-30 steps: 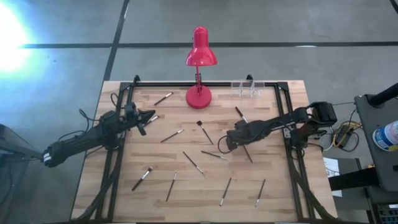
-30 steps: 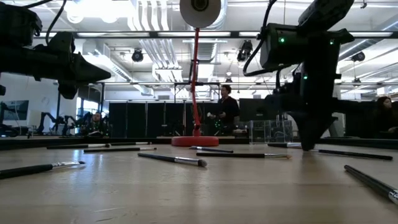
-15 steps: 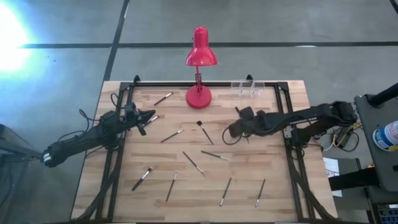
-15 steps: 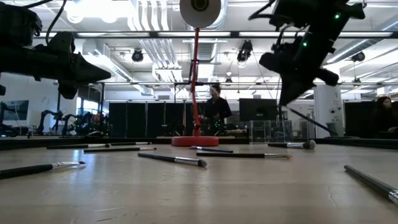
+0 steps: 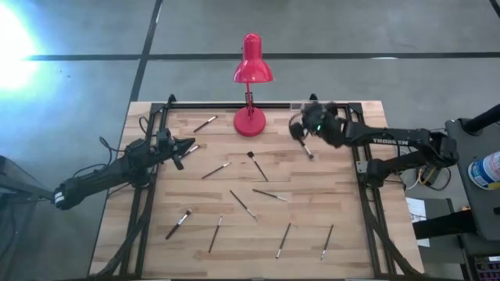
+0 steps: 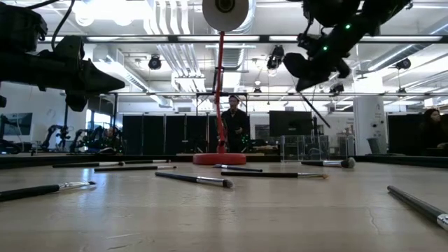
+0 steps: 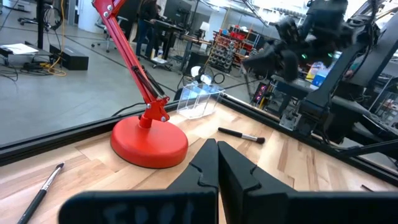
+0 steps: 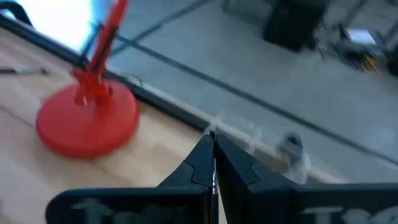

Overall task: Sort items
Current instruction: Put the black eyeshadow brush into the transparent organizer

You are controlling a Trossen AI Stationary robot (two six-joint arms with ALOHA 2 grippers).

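Near the far right corner of the pale wooden bench [image 5: 344,211], I have the right claw [image 5: 301,125] raised above the surface, its fingers pinched together on a thin dark-handled brush [image 6: 313,110] that hangs slanted beneath it. It sits just beside the small clear plastic holder [image 5: 312,111] and to the right of the red desk lamp [image 5: 251,70]. I see the left claw [image 5: 187,147] closed and empty at the left side of the bench. About ten slim dark-handled brushes [image 5: 243,204] lie scattered flat across the bench.
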